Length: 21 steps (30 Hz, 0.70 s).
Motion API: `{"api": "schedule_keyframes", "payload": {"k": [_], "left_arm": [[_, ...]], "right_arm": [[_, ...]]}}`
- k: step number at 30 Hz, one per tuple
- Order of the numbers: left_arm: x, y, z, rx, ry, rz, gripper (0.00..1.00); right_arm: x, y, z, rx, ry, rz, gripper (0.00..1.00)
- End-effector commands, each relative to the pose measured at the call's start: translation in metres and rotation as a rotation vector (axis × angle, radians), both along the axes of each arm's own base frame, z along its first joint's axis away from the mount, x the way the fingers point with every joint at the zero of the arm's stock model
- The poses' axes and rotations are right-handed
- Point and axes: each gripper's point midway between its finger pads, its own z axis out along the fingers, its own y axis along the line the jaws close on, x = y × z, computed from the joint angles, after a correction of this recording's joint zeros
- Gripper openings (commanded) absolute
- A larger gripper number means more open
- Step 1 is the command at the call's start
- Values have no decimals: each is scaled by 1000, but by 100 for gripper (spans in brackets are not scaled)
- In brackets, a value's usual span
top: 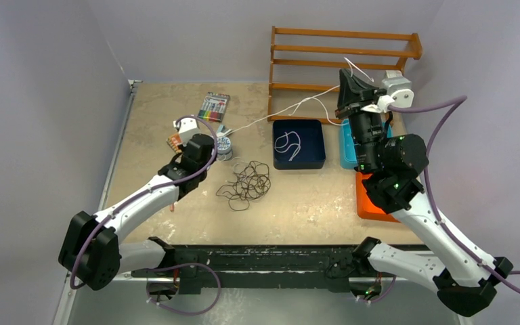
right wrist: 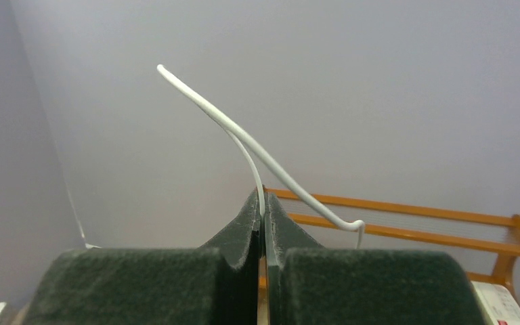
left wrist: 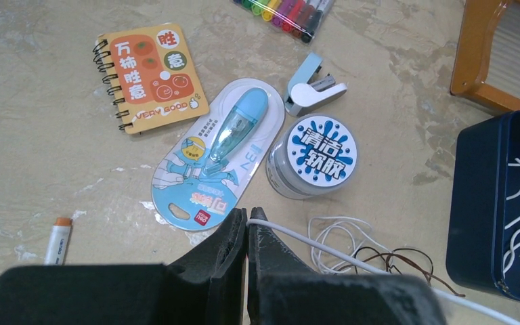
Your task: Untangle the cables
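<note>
A white cable (top: 284,110) stretches taut across the table between my two grippers. My left gripper (left wrist: 248,218) is low over the table and shut on one end of it. In the top view the left gripper (top: 203,150) sits beside a jar. My right gripper (right wrist: 263,203) is raised high at the back right and shut on the other end, whose tip curls above the fingers. From above, the right gripper (top: 349,76) is in front of the rack. A dark cable tangle (top: 246,183) lies mid-table. Another white cable (top: 288,142) rests in the navy tray (top: 315,159). White loops (left wrist: 342,233) mingle with dark cables (left wrist: 396,261).
Around the left gripper lie a notebook (left wrist: 152,76), a correction tape pack (left wrist: 217,159), a stapler (left wrist: 311,87), a jar (left wrist: 313,157), markers (left wrist: 288,10) and a pen (left wrist: 57,242). A wooden rack (top: 345,57) stands at the back. An orange tray (top: 369,203) and a blue tray (top: 347,145) sit right.
</note>
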Motion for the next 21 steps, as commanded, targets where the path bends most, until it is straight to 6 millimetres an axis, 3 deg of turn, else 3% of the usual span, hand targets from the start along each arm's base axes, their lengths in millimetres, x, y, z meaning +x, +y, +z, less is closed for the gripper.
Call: {"api": "schedule_keyframes", "payload": {"k": [1,6,10,12,15,17,21], "left_arm": [[7,6,12,2,-26,47,0],[11,-2,15,-7,-30,7,0],[21,-41,36,-87,-92,-185,0],[27,-64,49,-128,-118,-284,0],[38,-97,60,-145,-122,-391,0],[46,-119,70,-165,-136,-453,0],[63,-165,95,-233,-188,-566,0]], "right_arm": [[-15,-34,26,90,-75,-98,0],[-12,-36,21,64,-55,-124,0],[17,-9,4,-62,70,-99,0],[43,18,-19,-161,185,-26,0],[76,43,-59,-233,337,81,0],[92,50,-85,-248,404,127,0],[119,39,-123,-234,497,167,0]]}}
